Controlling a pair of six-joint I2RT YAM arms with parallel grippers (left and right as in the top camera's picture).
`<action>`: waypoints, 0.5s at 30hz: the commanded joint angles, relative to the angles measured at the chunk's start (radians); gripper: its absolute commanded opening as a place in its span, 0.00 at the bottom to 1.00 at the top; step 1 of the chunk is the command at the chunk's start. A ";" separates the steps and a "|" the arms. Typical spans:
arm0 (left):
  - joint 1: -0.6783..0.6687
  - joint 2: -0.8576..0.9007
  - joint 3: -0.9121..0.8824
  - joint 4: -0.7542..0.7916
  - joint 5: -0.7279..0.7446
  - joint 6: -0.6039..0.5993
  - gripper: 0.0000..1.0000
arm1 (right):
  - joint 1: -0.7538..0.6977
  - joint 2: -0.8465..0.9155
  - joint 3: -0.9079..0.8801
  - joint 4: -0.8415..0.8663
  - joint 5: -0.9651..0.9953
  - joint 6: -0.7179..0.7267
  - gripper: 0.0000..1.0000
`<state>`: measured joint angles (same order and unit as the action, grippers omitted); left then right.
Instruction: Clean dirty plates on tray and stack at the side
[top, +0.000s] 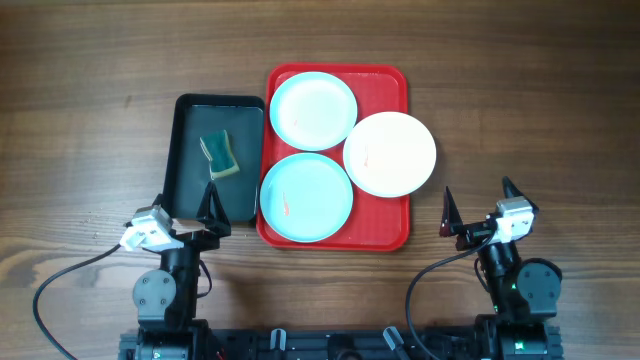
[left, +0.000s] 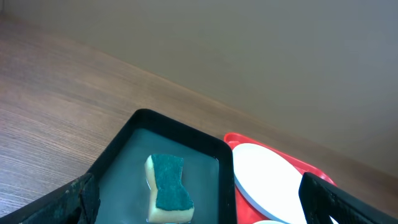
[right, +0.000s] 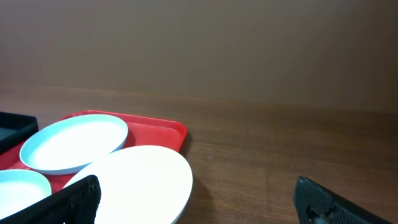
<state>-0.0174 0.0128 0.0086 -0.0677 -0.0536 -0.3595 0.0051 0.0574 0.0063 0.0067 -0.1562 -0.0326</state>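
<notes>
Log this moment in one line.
left gripper: open, empty | right gripper: open, empty | plates: three unstacked on red tray | white plate: overhangs right rim | sponge: in black tray

Left arm (top: 168, 282) and right arm (top: 517, 278) black; white wrist housings (top: 150, 228); looping black cables (top: 60, 275); dark pointed fingers (top: 211, 208).

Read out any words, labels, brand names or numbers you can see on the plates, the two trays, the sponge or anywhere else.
None: no view shows any readable text.
The plates, red tray, black tray and sponge carry no print or labels.
The orange-red marks on the plates are smears, not writing.
</notes>
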 joint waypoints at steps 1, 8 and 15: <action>0.008 -0.008 -0.003 -0.002 0.008 0.015 1.00 | 0.003 0.005 -0.001 0.003 0.001 -0.018 1.00; 0.008 -0.008 -0.003 -0.002 0.008 0.015 1.00 | 0.003 0.005 -0.001 0.003 0.001 -0.018 1.00; 0.008 -0.008 -0.003 -0.002 0.008 0.015 1.00 | 0.003 0.005 -0.001 0.003 0.001 -0.018 1.00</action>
<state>-0.0174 0.0128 0.0086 -0.0677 -0.0536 -0.3595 0.0051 0.0574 0.0063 0.0067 -0.1562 -0.0326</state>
